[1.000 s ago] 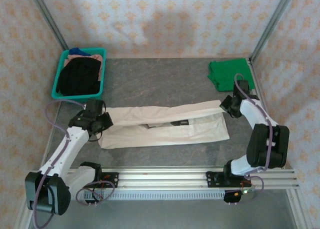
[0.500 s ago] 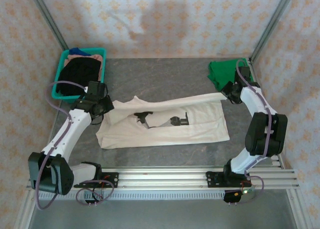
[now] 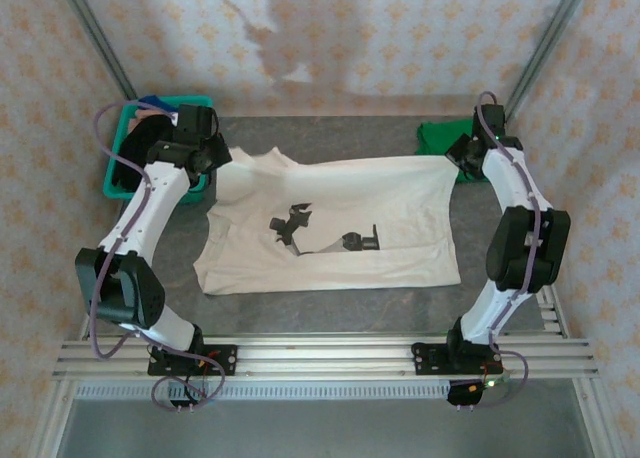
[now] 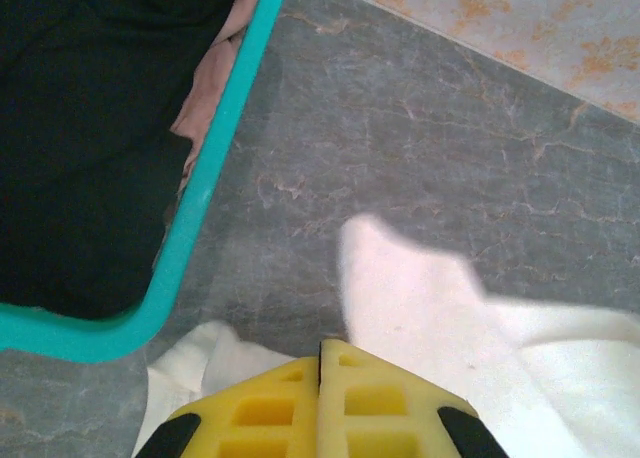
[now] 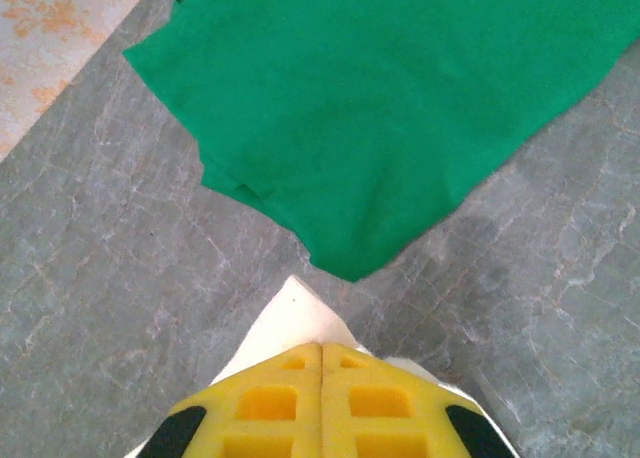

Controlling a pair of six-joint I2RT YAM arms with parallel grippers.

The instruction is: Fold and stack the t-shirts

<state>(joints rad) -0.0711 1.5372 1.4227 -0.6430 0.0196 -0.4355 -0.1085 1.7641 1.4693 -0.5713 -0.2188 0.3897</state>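
- A grey marbled table [image 3: 330, 303] is sitting between patterned papered walls, and both arms are reaching out over its far half.
- The cream t-shirt [image 3: 390, 193] is lying spread open between the two tools. Its black chest print [image 3: 292, 224] is facing up and its near hem is resting well behind both of them.
- The left gripper [image 3: 212, 158] is showing its yellow fingers [image 4: 255, 403] pressed together. Cream cloth is coming out beneath and ahead of the tips, so it is reading as clamped on the shirt's far left corner.
- The right gripper [image 3: 461, 158] is likewise closed finger to finger, pinching the far right corner, with a cream point poking out under its tips.
- The green t-shirt [image 5: 400, 108] is lying folded just ahead of the right gripper, apart from the cream cloth.
- The teal basket [image 4: 215, 168] of dark clothes is sitting just to the left of the left gripper.
- By the look of it, the shirt is being laid flat ready for folding.
- Doing that well is going to mean lowering both corners together, holding the far edge taut and straight, and letting go only once the cloth is resting on the table.
- The right corner is risking a landing on the green shirt and the left one on the basket rim, so both are wanting a little room.
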